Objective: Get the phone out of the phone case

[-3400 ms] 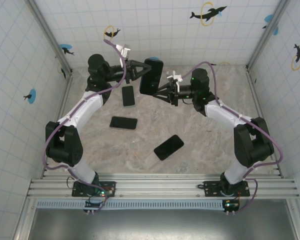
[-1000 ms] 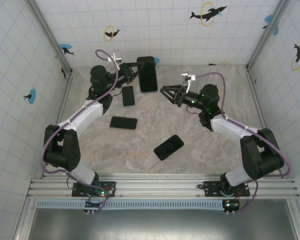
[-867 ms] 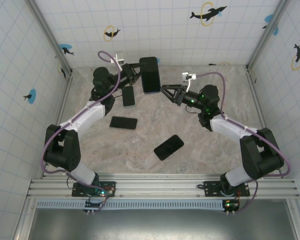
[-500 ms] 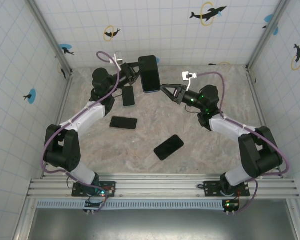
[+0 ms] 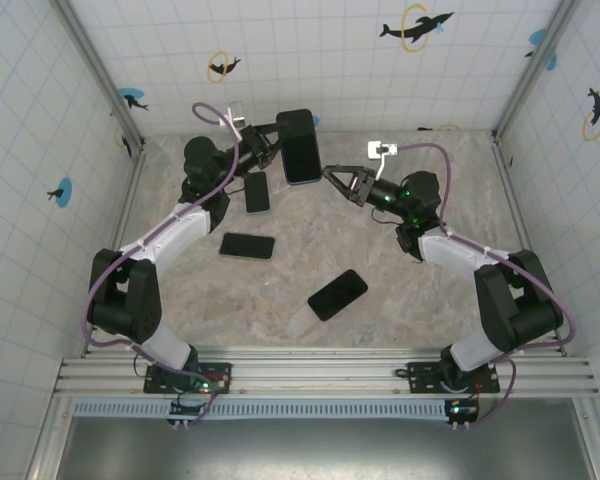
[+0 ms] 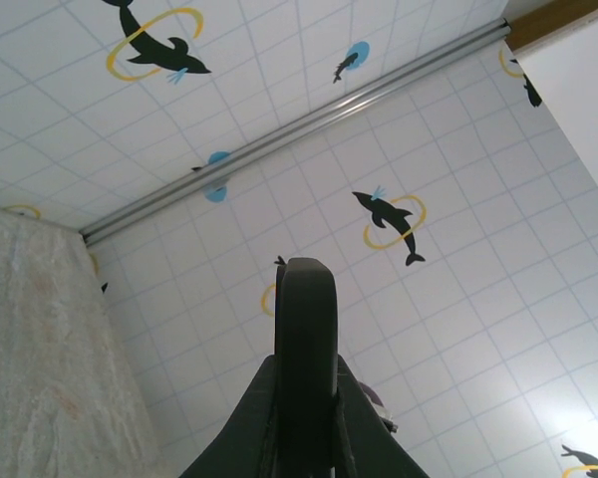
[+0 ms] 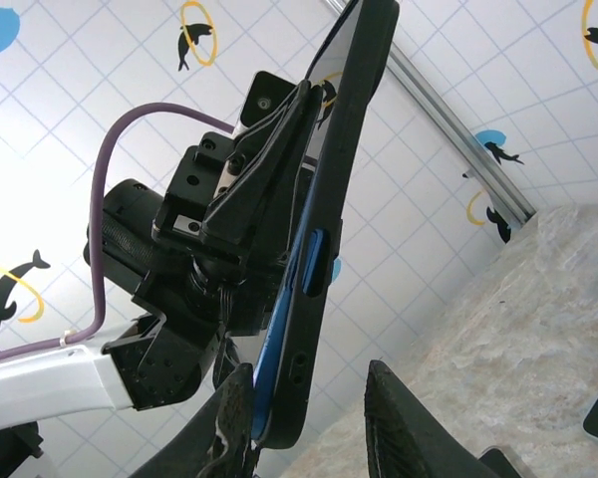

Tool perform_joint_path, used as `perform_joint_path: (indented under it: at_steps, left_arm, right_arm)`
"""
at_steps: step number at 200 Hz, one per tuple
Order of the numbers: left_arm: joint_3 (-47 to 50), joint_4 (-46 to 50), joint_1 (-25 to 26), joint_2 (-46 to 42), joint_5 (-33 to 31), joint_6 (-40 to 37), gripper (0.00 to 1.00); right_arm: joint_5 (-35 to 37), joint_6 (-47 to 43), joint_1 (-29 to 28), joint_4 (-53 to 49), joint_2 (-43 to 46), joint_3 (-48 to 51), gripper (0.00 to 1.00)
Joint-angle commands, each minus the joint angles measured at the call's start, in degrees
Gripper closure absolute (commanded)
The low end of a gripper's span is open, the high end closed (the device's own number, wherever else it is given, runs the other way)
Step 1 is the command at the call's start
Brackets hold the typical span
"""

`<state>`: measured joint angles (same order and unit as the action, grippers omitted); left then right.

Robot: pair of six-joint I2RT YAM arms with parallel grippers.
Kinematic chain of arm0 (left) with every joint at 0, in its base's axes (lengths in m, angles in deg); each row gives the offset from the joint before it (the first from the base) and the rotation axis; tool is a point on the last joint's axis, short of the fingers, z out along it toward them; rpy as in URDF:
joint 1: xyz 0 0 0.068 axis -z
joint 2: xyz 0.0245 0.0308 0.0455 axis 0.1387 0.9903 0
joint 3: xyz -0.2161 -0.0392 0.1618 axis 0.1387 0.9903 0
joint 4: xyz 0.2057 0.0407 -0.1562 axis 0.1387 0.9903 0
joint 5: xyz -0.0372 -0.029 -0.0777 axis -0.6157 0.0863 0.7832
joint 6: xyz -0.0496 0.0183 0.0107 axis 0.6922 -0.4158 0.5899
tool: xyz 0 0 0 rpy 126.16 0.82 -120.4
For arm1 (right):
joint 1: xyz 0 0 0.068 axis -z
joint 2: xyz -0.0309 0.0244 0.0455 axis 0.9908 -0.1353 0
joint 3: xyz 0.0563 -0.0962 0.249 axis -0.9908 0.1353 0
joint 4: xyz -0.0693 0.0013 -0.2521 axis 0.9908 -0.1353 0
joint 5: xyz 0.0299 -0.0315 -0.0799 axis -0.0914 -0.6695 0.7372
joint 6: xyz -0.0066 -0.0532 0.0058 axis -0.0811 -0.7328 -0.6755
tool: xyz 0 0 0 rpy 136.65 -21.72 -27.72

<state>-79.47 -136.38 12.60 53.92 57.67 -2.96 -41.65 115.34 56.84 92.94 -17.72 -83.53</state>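
Left pincer (image 5: pixel 270 147) clamps the cased phone (image 5: pixel 298 147), holding it upright above the counter's (image 5: pixel 400 290) far end. Right pincer (image 5: pixel 330 177) is spread, its fingers (image 7: pixel 394 418) at the phone's lower corner. 3 other phones (image 5: pixel 247 245) lie on the counter.

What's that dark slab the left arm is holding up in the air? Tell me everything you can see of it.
It is a cased phone: a thin, dark, round-cornered slab with a blue strip along one edge. The left gripper clamps it by its flat faces, lifted clear of the table. The right gripper has its open fingers at the phone's lower end.
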Motion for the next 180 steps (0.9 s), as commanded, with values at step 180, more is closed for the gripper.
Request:
perform_joint_path:
  at_steps: [180]
  left_arm:
    - [3.22, -4.21, 3.4, 0.1, -7.58, 4.12, 1.0]
  right_arm:
    - [7.0, 18.72, -4.7, 8.6, -5.82, -4.78, 0.76]
